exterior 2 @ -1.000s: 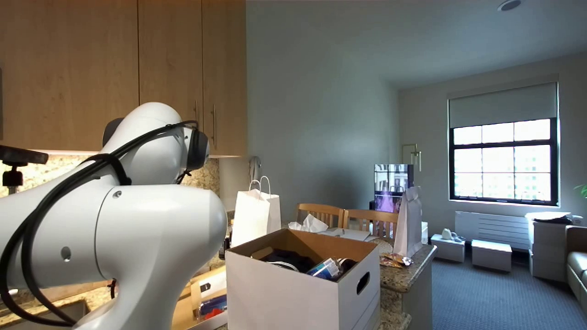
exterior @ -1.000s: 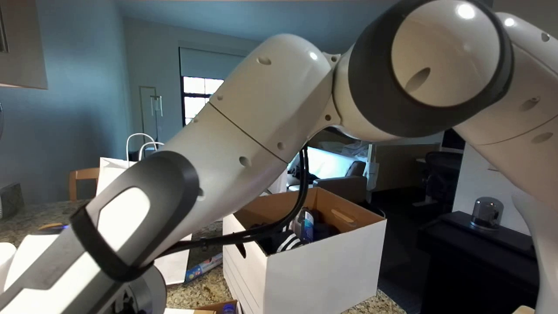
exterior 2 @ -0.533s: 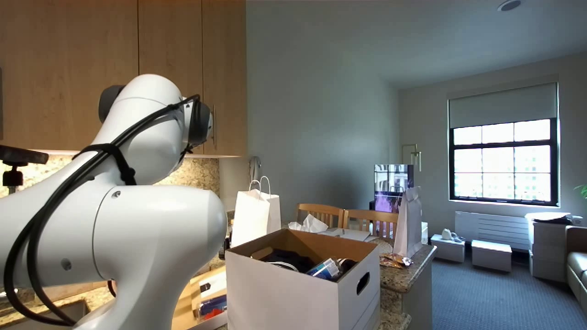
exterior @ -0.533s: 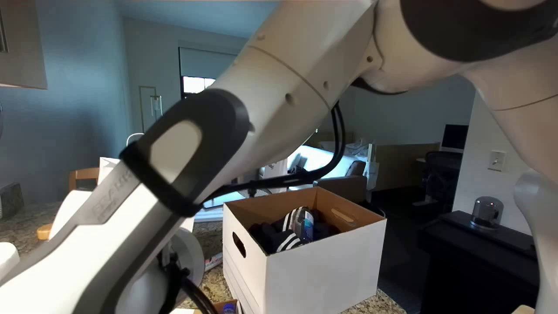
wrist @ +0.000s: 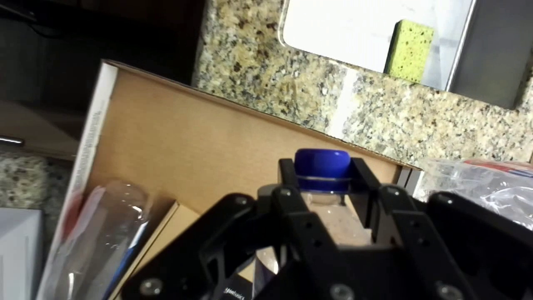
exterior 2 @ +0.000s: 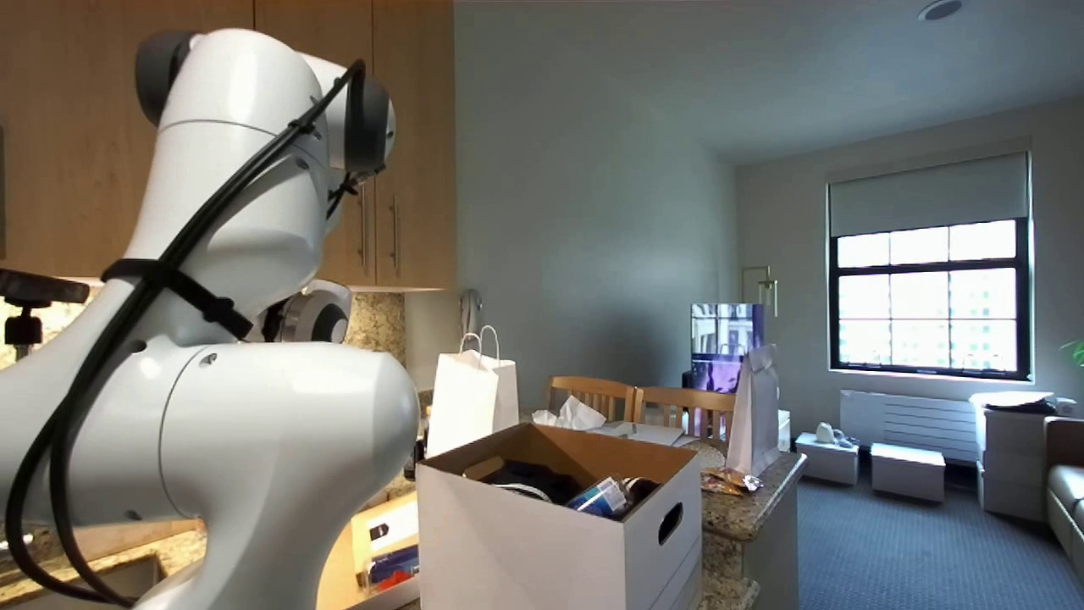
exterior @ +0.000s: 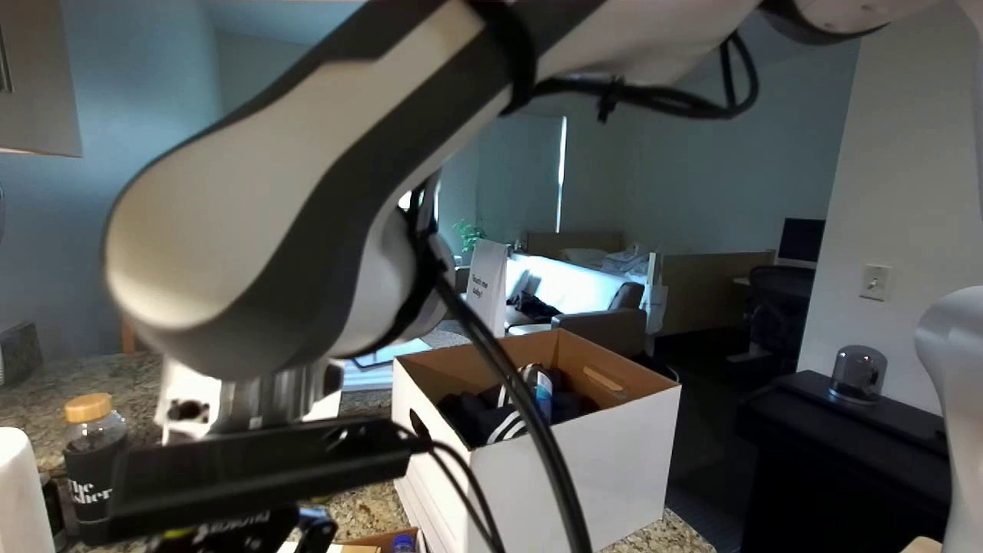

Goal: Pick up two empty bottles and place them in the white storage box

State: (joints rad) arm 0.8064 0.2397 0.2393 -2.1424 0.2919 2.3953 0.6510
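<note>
Counter (exterior 2: 749, 512), white box (exterior 2: 525, 542) (bottle (exterior 2: 603, 498) inside)

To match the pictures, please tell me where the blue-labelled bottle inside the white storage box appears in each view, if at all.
In an exterior view: blue-labelled bottle, below and slightly right of centre, inside the white storage box.
In an exterior view: the bottle is low, slightly right of centre, by the box's nearest corner.
Wrist view: not in it.
Shared landmark: granite countertop, in all three views.
</note>
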